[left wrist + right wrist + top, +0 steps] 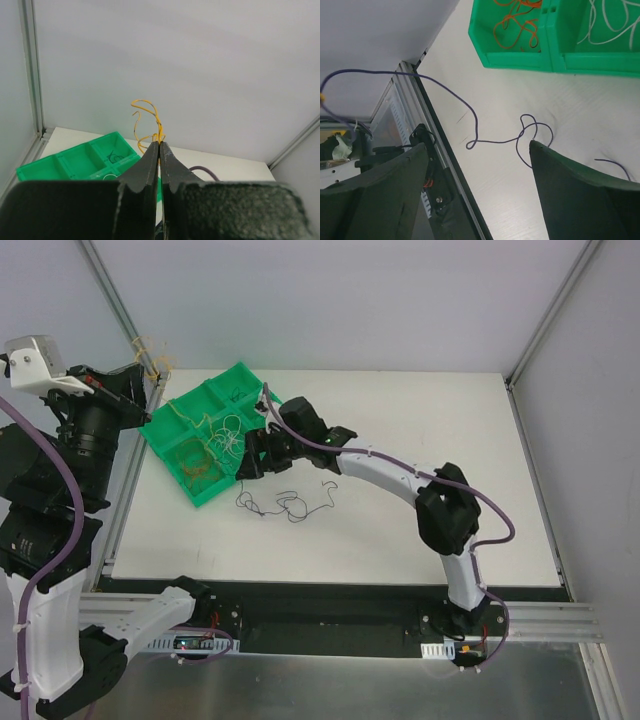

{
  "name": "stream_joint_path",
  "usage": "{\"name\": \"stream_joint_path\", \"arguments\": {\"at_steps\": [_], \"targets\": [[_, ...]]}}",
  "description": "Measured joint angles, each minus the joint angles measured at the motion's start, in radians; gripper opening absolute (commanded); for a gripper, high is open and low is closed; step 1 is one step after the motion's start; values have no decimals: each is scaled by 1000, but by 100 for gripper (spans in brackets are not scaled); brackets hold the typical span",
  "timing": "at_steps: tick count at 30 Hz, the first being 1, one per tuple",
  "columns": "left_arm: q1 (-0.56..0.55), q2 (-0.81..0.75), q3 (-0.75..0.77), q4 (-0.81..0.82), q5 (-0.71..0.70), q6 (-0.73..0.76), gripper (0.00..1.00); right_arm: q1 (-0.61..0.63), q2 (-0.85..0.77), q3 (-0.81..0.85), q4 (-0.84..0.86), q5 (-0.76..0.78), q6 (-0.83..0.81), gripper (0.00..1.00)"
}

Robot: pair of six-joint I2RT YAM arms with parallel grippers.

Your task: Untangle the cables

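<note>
My left gripper [159, 143] is raised high at the left, above the table's back corner, and is shut on a curly yellow-orange cable [146, 119]. In the top view that cable [150, 353] sticks up from the left gripper [148, 372]. My right gripper [479, 145] stands open well above the table, nothing between its fingers. A thin dark cable [520, 137] lies looped on the table under it. The same dark cable [285, 502] lies just in front of the green tray [160, 430], with the right gripper [247, 462] at the tray's near right edge.
The green tray's [520, 57] compartments hold orange cables [517, 25], white cables [610, 20] and a small black cable [116, 157]. A metal frame rail [440, 165] runs along the table's left edge. Enclosure walls stand close at the back and both sides.
</note>
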Motion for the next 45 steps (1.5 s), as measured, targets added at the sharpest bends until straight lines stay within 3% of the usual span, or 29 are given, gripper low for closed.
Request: {"name": "stream_joint_path", "arguments": {"at_steps": [4,8,11,16,19,24,30,36,40,45], "targets": [[0,12,35,-13,15,-5,0,32,72,55,-1,5,56,73],[0,22,57,-25,20,-9,0,52,153,137,8,8,123,52],[0,24,60,-26,26,-12,0,53,191,159,7,8,162,1],[0,29,60,-33,36,-12,0,35,211,165,-82,15,176,1],[0,39,63,-39,27,6,0,-4,134,33,-93,46,165,1],[0,81,88,-37,-44,78,0,-191,-215,-422,-164,158,132,1],[0,141,83,-31,-73,92,0,-430,-587,-653,-318,334,40,1],[26,214,49,-25,-29,-20,0,-539,-748,-773,-454,375,-25,1],[109,260,4,-20,92,-161,0,-610,-753,-780,-524,367,-57,1],[219,295,-81,-14,194,-332,0,-613,-792,-770,-580,337,-94,1]]}}
